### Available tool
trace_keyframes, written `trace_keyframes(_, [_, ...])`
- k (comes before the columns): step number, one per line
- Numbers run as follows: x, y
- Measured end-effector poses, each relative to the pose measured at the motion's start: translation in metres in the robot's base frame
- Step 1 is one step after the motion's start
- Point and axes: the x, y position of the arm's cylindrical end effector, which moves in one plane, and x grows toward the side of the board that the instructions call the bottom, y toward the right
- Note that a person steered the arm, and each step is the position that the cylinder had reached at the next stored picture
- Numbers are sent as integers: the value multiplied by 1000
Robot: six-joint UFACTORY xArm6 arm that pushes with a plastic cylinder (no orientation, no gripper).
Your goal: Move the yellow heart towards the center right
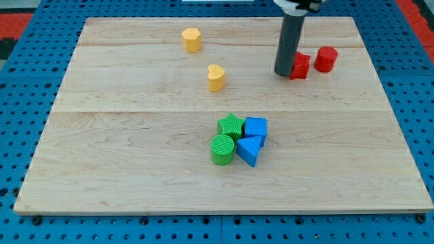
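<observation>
- No brand, label or lettering reads anywhere on the wooden board (135, 169) or on the blocks.
- The yellow heart (215, 77) is our landmark, sitting in the board's upper middle, standing free with bare wood on every side.
- Up and toward the view's left of the heart, well apart, sits the yellow hexagon block (192, 39), close to the board's top edge.
- To the view's right of the heart, my tip (283, 72) is planted on the wood, the dark rod rising out of the top of the frame; no jaws here, so nothing grasped, just a bare rod end.
- My tip is touching or just beside the red star-like block (300, 66); the red cylinder (326, 59) stands just beyond it.
- Below the heart, a tight huddle: green star (230, 125), green cylinder (222, 149), blue cube-like block (255, 127), blue triangle (249, 150), all touching or nearly so.
- Open wood lies between the heart and my tip, and the board's right edge beyond the reds has room.
</observation>
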Motion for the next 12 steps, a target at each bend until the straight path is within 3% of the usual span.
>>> trace_keyframes(2, [34, -58])
trace_keyframes(5, [33, -247])
trace_keyframes(6, [-3, -257])
trace_keyframes(7, [-5, -215])
trace_keyframes(9, [64, -115])
trace_keyframes(12, [23, -212])
